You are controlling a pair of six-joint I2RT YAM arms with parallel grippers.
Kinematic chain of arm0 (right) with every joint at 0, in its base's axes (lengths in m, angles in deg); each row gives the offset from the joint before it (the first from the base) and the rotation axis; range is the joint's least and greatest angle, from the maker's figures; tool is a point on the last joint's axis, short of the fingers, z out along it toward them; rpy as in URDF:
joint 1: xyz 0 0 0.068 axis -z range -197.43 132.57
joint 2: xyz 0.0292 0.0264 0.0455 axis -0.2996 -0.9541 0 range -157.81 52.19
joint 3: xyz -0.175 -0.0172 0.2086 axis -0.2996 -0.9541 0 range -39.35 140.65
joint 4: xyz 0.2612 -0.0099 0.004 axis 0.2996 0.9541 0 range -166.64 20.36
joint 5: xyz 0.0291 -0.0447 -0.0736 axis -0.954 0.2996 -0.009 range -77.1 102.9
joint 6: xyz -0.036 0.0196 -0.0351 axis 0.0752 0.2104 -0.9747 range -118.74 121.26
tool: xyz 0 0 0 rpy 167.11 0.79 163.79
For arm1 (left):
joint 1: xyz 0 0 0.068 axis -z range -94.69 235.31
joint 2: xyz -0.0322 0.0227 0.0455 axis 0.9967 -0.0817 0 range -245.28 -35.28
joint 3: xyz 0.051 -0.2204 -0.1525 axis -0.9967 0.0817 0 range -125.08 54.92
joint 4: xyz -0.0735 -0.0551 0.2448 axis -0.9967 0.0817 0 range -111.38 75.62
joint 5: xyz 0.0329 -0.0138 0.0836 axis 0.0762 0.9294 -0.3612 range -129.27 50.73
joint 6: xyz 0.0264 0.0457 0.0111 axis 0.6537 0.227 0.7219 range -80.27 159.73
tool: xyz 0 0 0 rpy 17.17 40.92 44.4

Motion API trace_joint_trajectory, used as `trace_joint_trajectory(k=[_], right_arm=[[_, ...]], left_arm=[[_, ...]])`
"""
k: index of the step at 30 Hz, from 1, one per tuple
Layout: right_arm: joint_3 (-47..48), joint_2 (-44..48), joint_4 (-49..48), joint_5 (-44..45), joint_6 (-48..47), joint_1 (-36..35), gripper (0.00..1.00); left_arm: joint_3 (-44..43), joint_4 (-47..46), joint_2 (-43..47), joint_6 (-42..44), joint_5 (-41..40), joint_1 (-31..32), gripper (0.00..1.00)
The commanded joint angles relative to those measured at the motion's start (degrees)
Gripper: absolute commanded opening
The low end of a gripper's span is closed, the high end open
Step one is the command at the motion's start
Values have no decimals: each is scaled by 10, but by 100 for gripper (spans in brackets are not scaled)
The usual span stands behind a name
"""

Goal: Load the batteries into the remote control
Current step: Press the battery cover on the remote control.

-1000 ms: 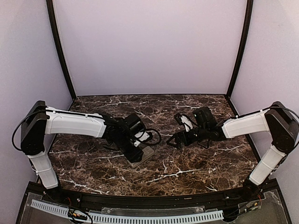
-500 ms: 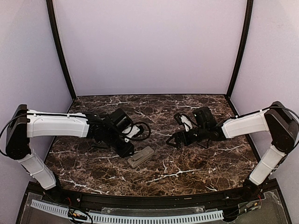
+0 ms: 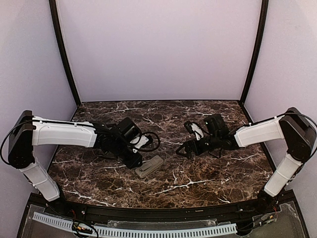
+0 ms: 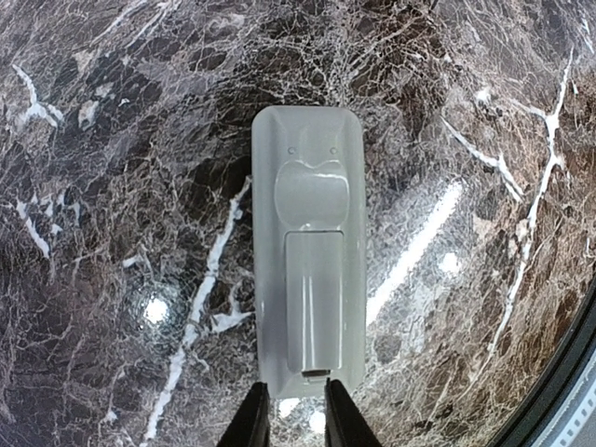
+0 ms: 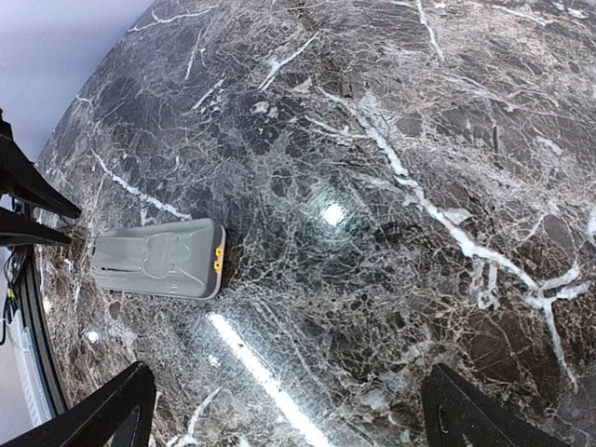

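Observation:
The remote control [image 3: 149,166] lies back-up on the marble table, its greyish back and shut battery cover facing me [image 4: 307,261]. My left gripper [image 4: 296,391] sits just behind the remote's near end, by the cover's tab. Its jaws stand a narrow gap apart with nothing between them. In the top view the left gripper [image 3: 137,161] touches or nearly touches the remote's left end. My right gripper [image 5: 290,368] hangs wide open over bare marble, to the right of the remote [image 5: 158,261]. No batteries are in view.
The dark veined marble table [image 3: 198,183] is walled by pale panels at the back and sides. A black rail [image 3: 163,214] runs along the near edge. Cables loop beside the left wrist [image 3: 148,141].
My left arm drew back to the left off the remote, leaving it on the table, then eased toward its end again. Its jaws narrowed. The right arm stayed still.

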Motion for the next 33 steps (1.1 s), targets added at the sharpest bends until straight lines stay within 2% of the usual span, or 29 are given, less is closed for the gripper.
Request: trace_joint_trajectory(k=[1,23,33], right_arm=[[-2,-8,-13,-5,6,3,99],[4,-15,-6,1,1,3,99],[3,-16,-7,0,3,3,99]], left_arm=[[5,-6,-14,3,12,0,21],[27,-32,-60,3,37,0,18],[22,-22,-78,13,14,10,17]])
